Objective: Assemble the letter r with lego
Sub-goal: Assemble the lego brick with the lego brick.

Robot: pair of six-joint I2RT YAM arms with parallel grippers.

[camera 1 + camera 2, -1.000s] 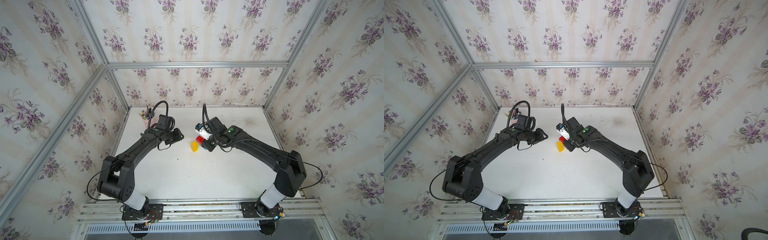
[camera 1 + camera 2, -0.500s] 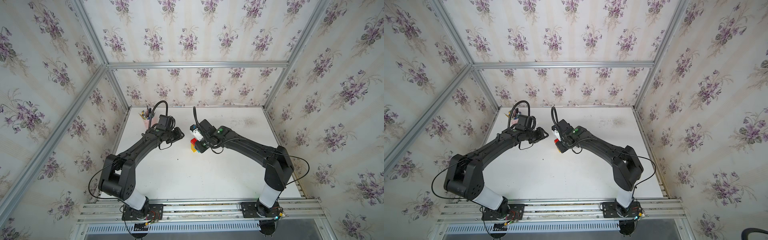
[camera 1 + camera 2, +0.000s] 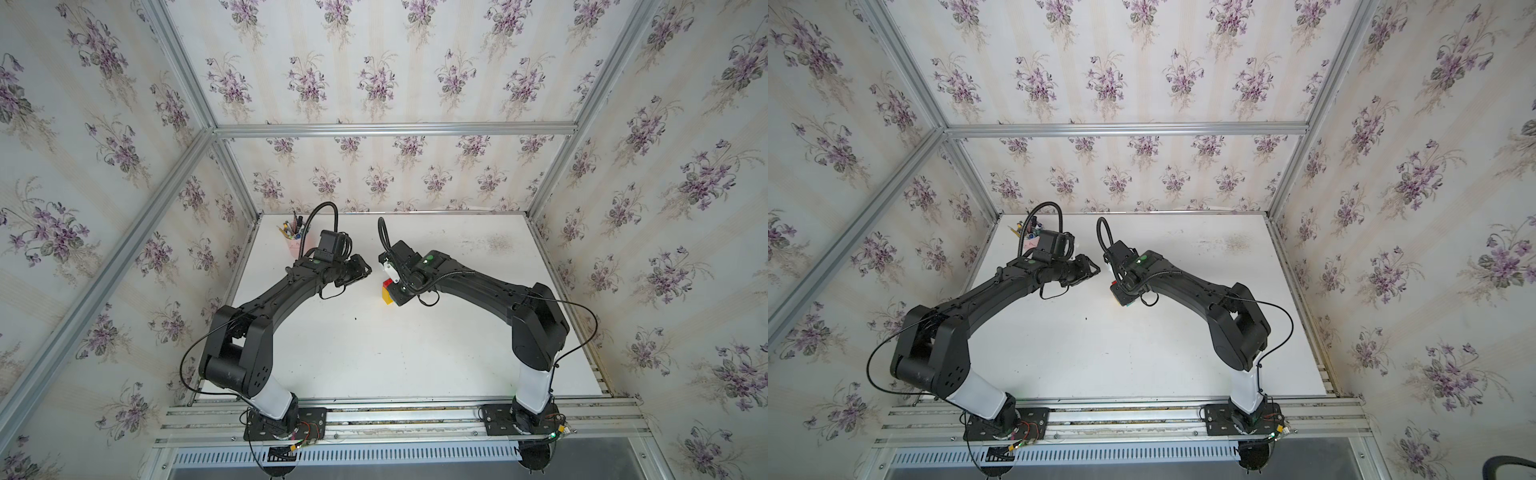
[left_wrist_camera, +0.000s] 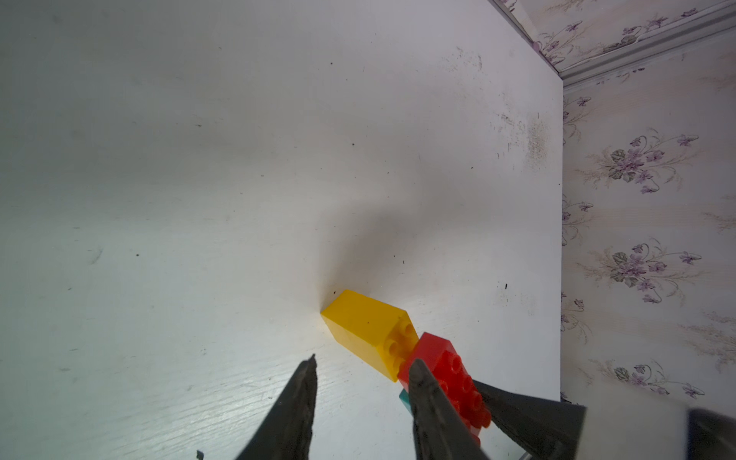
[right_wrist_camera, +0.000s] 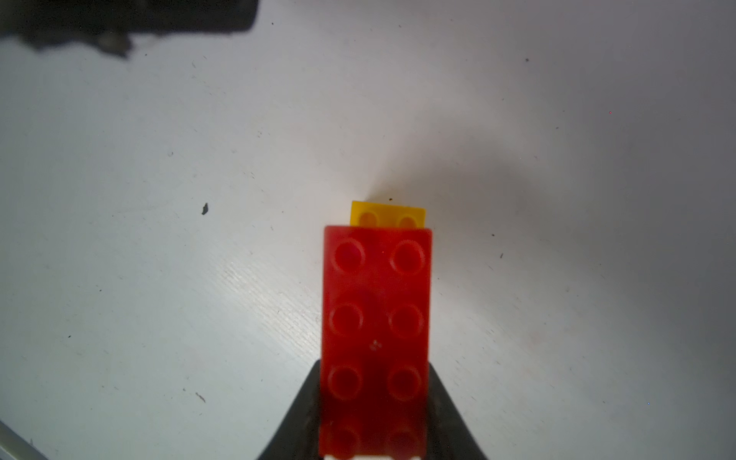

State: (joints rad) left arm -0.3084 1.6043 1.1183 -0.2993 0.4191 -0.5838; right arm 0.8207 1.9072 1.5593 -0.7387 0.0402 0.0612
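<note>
Now we see the right gripper (image 5: 374,422) clamped on the red brick (image 5: 376,310), a finger on each long side, near the middle of the worktop (image 3: 374,353). The brick's free end overlaps the studs of the yellow bar (image 4: 368,326). The left gripper (image 4: 363,361) is partly open and empty, with a clear gap between its fingers and the red brick.

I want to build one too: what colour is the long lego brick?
The long lego brick is red; the right wrist view shows it best.

black arms (image 3: 286,291), white base links (image 3: 272,401), looping cables (image 3: 328,203), green lights (image 3: 428,260)
</note>
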